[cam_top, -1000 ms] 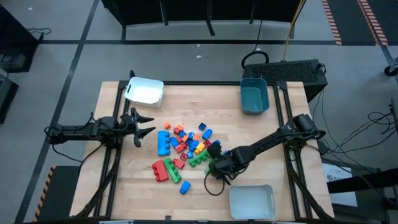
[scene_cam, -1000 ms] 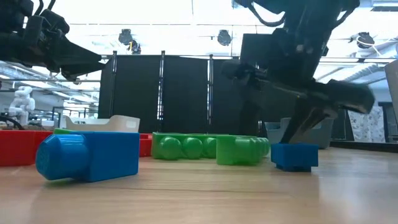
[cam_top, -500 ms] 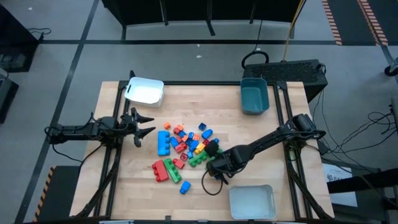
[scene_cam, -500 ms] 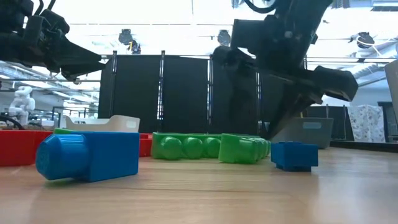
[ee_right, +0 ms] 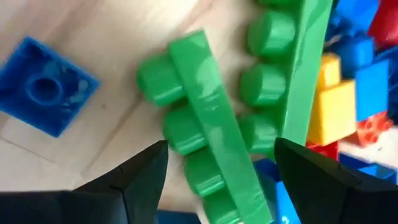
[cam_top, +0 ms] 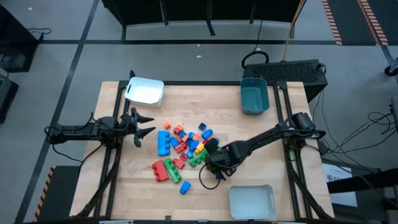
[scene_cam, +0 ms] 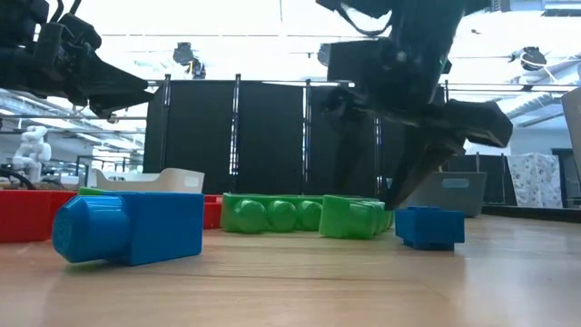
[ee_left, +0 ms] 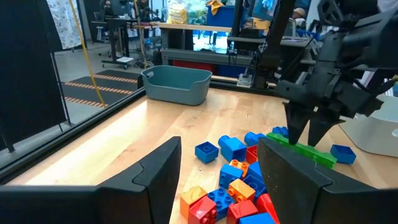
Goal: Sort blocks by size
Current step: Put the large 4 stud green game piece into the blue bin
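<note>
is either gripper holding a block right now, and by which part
Nothing is held. The right gripper hangs open over a green brick, fingers either side but not closed. The left gripper waits open, apart from the pile.

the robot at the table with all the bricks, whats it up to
It is sorting a heap of toy bricks by size. The right gripper is down at the heap's right edge, its fingers open on either side of a short green brick that lies on its side beside a longer green one; nothing is gripped yet. The left gripper waits open, off to the left of the heap.
</note>
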{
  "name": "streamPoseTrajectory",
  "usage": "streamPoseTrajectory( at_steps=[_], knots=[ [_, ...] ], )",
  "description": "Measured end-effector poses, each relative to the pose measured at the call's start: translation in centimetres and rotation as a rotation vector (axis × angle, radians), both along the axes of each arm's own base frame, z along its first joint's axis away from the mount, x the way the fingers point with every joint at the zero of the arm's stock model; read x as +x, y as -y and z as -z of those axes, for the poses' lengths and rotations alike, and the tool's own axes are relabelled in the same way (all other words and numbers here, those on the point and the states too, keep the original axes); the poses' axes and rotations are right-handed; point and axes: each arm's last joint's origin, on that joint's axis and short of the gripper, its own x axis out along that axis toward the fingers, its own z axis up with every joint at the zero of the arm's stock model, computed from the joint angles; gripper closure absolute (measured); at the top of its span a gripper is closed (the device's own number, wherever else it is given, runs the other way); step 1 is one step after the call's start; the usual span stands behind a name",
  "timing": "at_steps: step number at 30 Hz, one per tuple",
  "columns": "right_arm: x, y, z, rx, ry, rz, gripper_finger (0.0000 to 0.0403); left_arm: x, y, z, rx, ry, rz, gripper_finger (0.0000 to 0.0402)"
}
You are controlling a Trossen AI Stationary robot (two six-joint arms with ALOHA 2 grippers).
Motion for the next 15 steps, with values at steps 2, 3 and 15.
streamPoseTrajectory(
  at_steps=[2,3,15],
  knots=[
    [-0.2,0.3,0.5,0.004,-0.009,0.004,0.0124,0.0,0.0,0.0,0.000,-0.001,0.000,0.0190],
    [-0.4,0.4,0.8,0.003,-0.014,0.006,0.0124,0.0,0.0,0.0,0.000,-0.001,0.000,0.0190],
    [-1.3,0.8,2.3,0.011,-0.014,0.090,0.0229,0.0,0.0,0.0,0.000,-0.002,0.000,0.0190]
  ],
)
